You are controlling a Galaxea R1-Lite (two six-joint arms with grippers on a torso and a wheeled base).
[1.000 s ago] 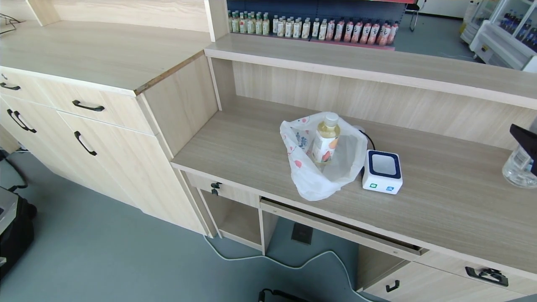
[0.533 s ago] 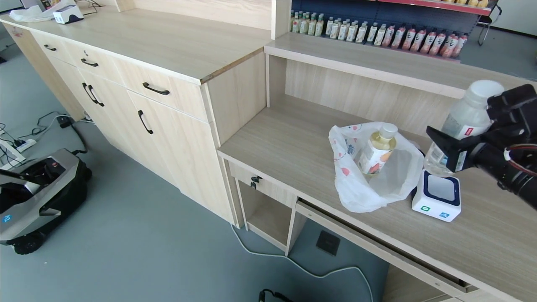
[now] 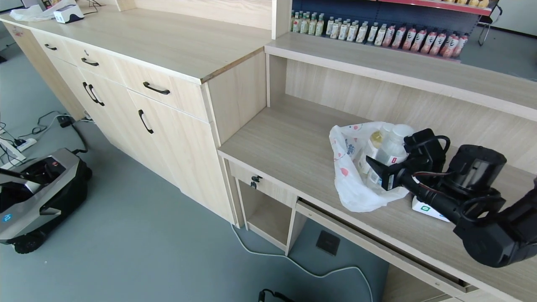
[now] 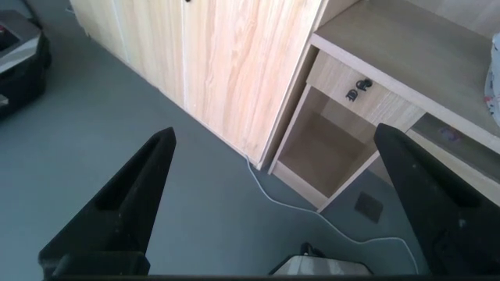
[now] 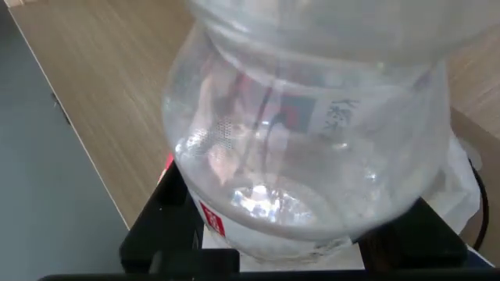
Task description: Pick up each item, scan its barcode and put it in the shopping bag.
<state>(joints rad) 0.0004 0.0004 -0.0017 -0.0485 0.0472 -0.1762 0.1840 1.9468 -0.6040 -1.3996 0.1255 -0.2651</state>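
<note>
While the right pincer (image 3: 396, 161) pinches the clear bottle (image 3: 394, 147) by its lower body and holds it in the mouth of the shopping bag (image 3: 350, 188), the main hazard is a clash with the tea bottle (image 3: 369, 153). That bottle stands upright inside the bag, just beyond the pincer and touching or nearly touching its load; I cannot tell which. A push from the clear bottle could, I judge, knock the tea bottle over or shove the light bag along the worktop (image 3: 293, 142). Whether the clear bottle's base rests on anything is hidden by the bag, so letting go from here may drop it and let it topple, round and smooth as it is. The thin bag wall lies slack under the pincer, and a jaw could snag it on the way out, dragging bag and bottles along. The scanner (image 3: 424, 208) sits close behind the pincer, under the arm, and could be nudged. The left pincer (image 4: 275, 133) hangs spread and empty, well apart, over the floor (image 4: 117, 117).
</note>
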